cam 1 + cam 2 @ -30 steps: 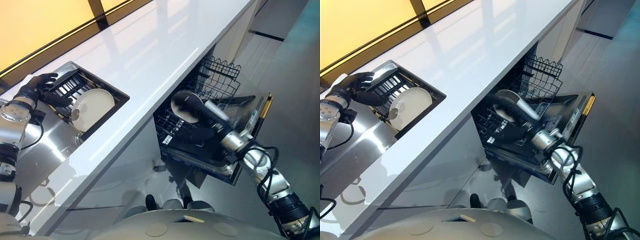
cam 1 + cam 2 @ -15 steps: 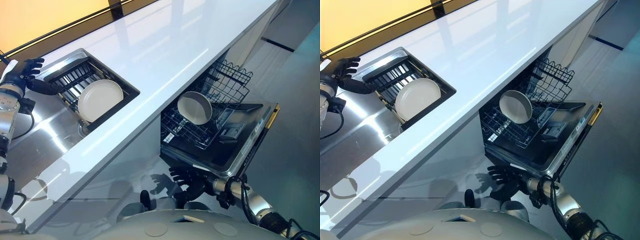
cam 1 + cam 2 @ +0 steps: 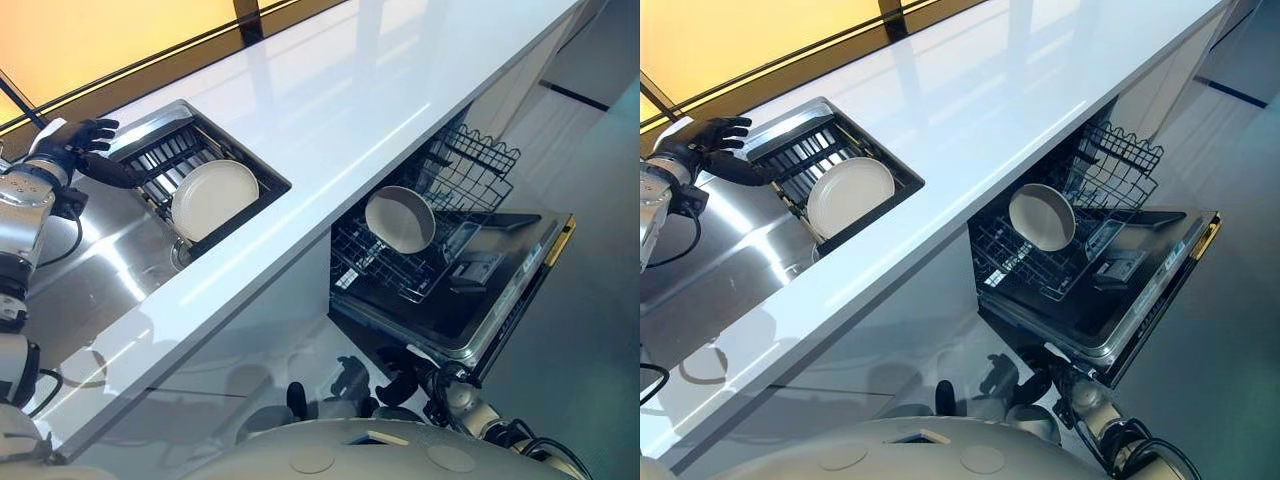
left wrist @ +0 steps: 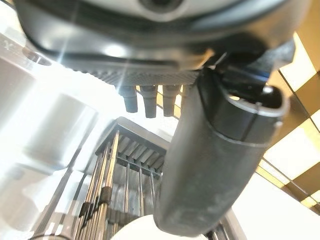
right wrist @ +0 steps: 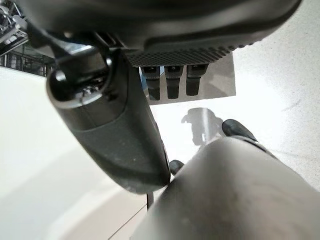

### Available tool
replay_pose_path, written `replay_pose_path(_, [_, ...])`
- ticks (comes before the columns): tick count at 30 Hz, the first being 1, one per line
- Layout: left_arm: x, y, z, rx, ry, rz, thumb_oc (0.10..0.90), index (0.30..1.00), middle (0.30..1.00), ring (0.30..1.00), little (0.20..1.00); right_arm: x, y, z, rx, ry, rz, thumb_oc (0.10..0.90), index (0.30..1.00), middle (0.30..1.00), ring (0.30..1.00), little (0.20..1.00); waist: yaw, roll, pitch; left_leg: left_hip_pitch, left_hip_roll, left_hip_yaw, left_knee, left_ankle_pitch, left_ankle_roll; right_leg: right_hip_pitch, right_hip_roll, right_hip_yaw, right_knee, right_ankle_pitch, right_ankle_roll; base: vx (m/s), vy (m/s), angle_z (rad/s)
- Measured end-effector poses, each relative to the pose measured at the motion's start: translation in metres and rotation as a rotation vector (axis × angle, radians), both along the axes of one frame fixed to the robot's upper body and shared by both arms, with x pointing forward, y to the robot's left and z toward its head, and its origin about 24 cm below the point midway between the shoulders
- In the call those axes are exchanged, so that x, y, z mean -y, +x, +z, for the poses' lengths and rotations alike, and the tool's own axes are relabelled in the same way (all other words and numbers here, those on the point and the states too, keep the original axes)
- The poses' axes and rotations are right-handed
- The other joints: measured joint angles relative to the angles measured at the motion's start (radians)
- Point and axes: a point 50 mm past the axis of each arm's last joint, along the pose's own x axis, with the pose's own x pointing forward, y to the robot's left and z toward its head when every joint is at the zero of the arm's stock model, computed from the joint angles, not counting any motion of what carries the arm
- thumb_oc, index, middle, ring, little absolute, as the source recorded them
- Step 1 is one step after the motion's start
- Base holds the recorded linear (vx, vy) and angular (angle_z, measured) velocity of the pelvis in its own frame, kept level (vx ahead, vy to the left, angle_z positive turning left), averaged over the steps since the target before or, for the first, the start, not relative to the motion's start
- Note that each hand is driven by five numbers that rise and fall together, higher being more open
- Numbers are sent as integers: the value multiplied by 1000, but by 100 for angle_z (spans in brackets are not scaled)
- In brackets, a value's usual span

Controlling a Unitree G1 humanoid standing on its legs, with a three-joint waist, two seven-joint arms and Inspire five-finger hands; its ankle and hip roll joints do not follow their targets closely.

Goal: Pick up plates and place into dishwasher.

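Left eye view shows two round, off-white plates with raised rims and a smooth, glossy glaze. One plate point(image 3: 214, 198) lies tilted in a black wire rack point(image 3: 165, 160) set into the sink point(image 3: 100, 270) at about 9 o'clock in the scene. The other plate point(image 3: 400, 219) stands on edge, leaning among the tines of the dishwasher's lower rack point(image 3: 385, 268), at about 3 o'clock, with its hollow face turned toward the camera.

At about 10 o'clock the left hand point(image 3: 72, 143) hovers at the far corner of the sink rack, wrist bent, its dark fingers spread and nearly straight, holding nothing; it sits well apart from the plate in the rack. Its wrist view looks past the thick thumb and a row of fingertips at the rack's metal bars and a pale plate edge below. The right hand point(image 3: 400, 380) hangs low at about 5 o'clock, beneath the front lip of the open dishwasher door point(image 3: 490, 300), away from the racks; its fingers look loosely extended and empty, and the right wrist view shows them straight over pale floor.

The worktop point(image 3: 330, 90) is a long, glossy white slab running diagonally. The sink is brushed steel with bright reflections. An upper wire basket point(image 3: 470, 165) sits behind the lower rack, black and thin-barred.
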Motion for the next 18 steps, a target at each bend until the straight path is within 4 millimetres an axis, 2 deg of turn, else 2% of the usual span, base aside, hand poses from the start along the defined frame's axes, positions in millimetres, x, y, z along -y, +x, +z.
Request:
replay_pose_path(11, [13,4,1,-14,-57,-88,800,900,900,900,900,19,-9,-3,-6,-47,-86,800,900,900,900,900,-18,16,6,11,4,43,0,-8,1,-21,-1,45,21,0,1,60,82,-13])
replay_pose_path(18, [32,9,-25,-115,-203,-144,800,900,900,900,900,22,-3,0,28,-64,-99,800,900,900,900,900,-36,25,15,-15,1,68,1,-8,8,-81,-7,71,71,-6,10,-13,51,-12])
